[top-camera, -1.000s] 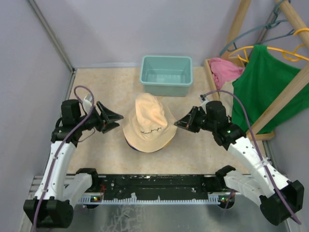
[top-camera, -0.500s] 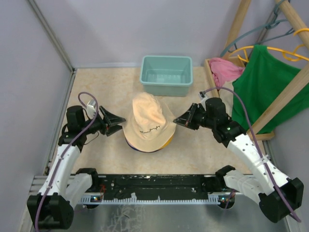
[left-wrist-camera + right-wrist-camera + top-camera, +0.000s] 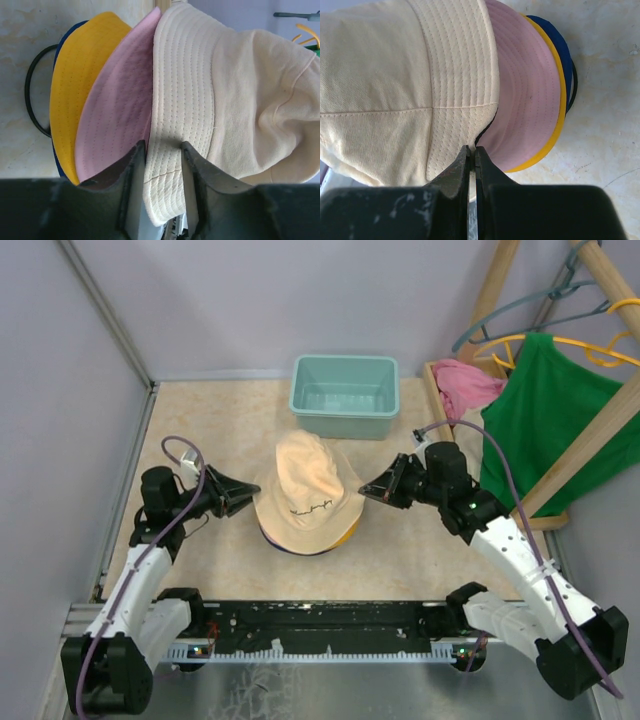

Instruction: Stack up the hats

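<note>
Soft, even light fills the overhead view, bright without glare; the hat stack [image 3: 308,502] throws only a faint shadow on the tabletop [image 3: 200,420]. Both wrist views render the fabric stitching crisply (the left gripper's dark fingers [image 3: 192,175], close to the lens, look slightly soft), their lower edges falling into darkness

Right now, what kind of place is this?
Probably a lab robot cell for garment handling: plain grey partition walls box in a small table, a wooden rack holds a green shirt, and stacked hats sit between two arms.
</note>
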You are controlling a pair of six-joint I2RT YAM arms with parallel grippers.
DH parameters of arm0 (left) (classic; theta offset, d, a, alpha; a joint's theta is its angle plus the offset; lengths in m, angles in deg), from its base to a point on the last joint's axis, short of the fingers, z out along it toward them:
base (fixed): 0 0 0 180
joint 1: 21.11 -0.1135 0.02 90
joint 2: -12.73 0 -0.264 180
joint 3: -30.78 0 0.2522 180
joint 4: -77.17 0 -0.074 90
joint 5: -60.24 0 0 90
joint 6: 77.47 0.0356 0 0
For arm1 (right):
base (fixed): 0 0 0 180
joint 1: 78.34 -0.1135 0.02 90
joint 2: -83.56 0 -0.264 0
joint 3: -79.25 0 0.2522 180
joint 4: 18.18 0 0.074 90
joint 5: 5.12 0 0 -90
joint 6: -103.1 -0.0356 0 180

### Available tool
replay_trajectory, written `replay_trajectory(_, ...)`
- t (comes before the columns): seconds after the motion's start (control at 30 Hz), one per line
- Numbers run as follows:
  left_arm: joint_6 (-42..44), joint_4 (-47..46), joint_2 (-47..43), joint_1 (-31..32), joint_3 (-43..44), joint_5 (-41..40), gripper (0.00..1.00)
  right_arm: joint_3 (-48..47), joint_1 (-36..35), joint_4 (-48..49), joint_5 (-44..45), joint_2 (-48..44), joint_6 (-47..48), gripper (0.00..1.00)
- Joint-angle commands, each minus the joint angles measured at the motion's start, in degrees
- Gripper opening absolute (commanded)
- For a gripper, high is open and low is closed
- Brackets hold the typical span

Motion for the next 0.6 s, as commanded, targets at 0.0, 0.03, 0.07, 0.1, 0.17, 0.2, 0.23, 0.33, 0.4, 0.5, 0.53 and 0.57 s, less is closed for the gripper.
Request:
replay_trajectory(0.0,-2.1,-7.2,0.0,-0.3,-1.6,0.0,0.35,-3.1,-0.3,2.4,-1.1,0.6,-0.1,0.00)
replay_trajectory(0.03,-3.0,-8.5,-0.2,-0.4,-2.5,0.0,0.29,-3.0,-0.3,2.4,-1.1,0.6,-0.2,0.00)
replay_trajectory(0.07,-3.5,-10.1,-0.3,-0.4,-3.5,-0.1,0.24,-2.8,-0.3,2.6,-1.1,0.6,-0.2,0.00)
replay_trajectory(0.1,-4.3,-11.3,-0.5,-0.4,-4.4,-0.4,0.19,-2.6,-0.3,2.6,-1.1,0.6,-0.2,0.00)
replay_trajectory(0.17,-4.2,-12.2,-0.7,-0.4,-5.9,-1.0,0.10,-2.4,-0.3,2.6,-0.7,0.6,-0.2,0.00)
replay_trajectory(0.2,-3.6,-11.9,-0.7,-0.3,-6.4,-1.2,0.07,-2.3,-0.3,2.5,-0.5,0.6,-0.1,0.00)
replay_trajectory(0.23,-2.8,-11.3,-0.6,-0.3,-6.7,-1.5,0.05,-2.2,-0.3,2.3,-0.1,0.6,0.3,0.00)
replay_trajectory(0.33,-0.5,-9.5,-0.7,-0.4,-8.0,-2.6,0.02,-1.4,-0.2,1.1,1.6,0.6,1.9,0.00)
replay_trajectory(0.4,0.2,-9.0,-0.7,-0.4,-8.8,-2.9,0.03,-0.3,-0.1,0.7,2.3,0.4,2.9,0.00)
replay_trajectory(0.5,1.3,-9.2,0.2,-0.4,-9.3,-3.3,0.03,2.9,0.1,0.8,3.2,0.1,4.1,0.00)
replay_trajectory(0.53,1.9,-9.2,0.7,-0.4,-9.2,-3.4,0.04,4.4,0.1,1.2,3.5,-0.1,4.5,0.00)
replay_trajectory(0.57,2.5,-9.2,1.4,-0.5,-9.1,-3.5,0.04,5.8,0.1,1.7,4.1,-0.2,4.8,0.00)
